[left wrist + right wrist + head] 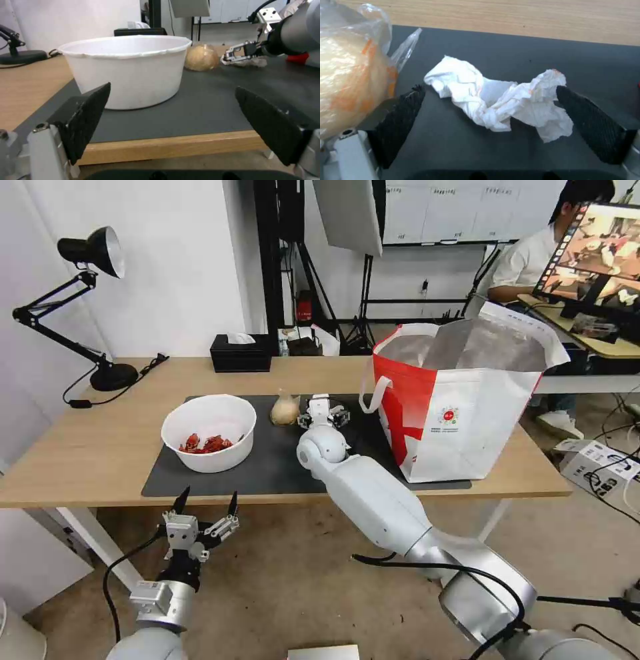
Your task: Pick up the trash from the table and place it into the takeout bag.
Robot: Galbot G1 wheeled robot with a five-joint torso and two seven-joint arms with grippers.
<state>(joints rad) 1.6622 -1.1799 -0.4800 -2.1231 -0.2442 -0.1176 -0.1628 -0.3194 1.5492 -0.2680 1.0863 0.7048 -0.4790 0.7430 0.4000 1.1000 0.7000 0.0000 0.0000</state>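
On the dark mat (267, 468) of the table (93, 447) stands a white bowl (209, 432) holding red scraps. A small knotted bag (285, 410) of beige stuff sits just right of it. My right gripper (325, 415) is low over the mat beside that bag. In the right wrist view it (490, 88) is open, with the crumpled white tissue (496, 102) lying between its fingers (403, 117) and the knotted bag (350, 82) just outside one finger. The takeout bag (460, 400) stands open at the table's right end. My left gripper (205, 507) hangs open just in front of the front edge, facing the bowl (126, 70).
A black desk lamp (87, 313) stands at the back left of the table, a black tissue box (241, 352) at the back edge. Behind the takeout bag a person sits at another desk with a monitor (593, 253). Cables lie on the floor to the right.
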